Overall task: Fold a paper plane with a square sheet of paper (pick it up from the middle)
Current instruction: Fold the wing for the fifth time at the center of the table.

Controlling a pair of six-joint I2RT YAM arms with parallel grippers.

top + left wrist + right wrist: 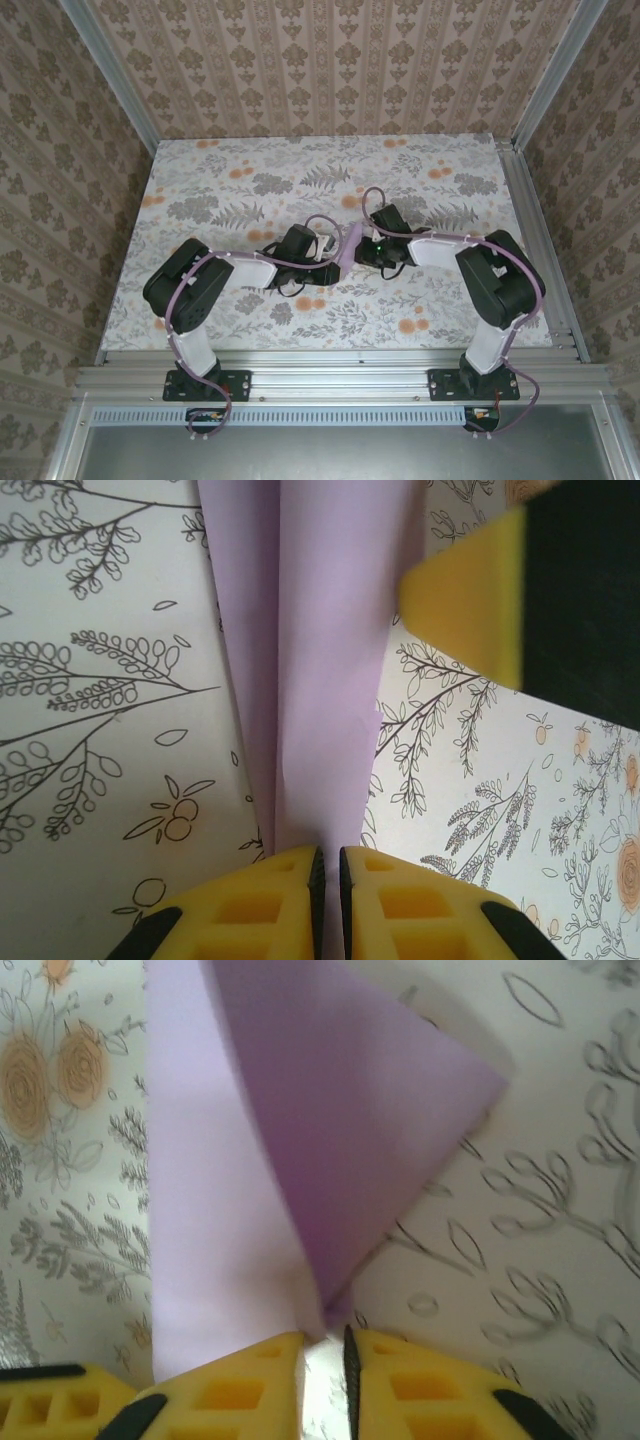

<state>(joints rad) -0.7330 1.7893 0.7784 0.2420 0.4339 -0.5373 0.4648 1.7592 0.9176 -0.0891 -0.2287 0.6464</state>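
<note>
Left jaws, paper plane [310,680] lengthwise beyond

Left pincer [328,858], right pincer [325,1340]: clamped, opening.

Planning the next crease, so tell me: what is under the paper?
Floral tablecloth shows on either side of the paper, pinched by the left fingers only. The cloth directly beneath is covered, so anything there cannot be seen.
</note>
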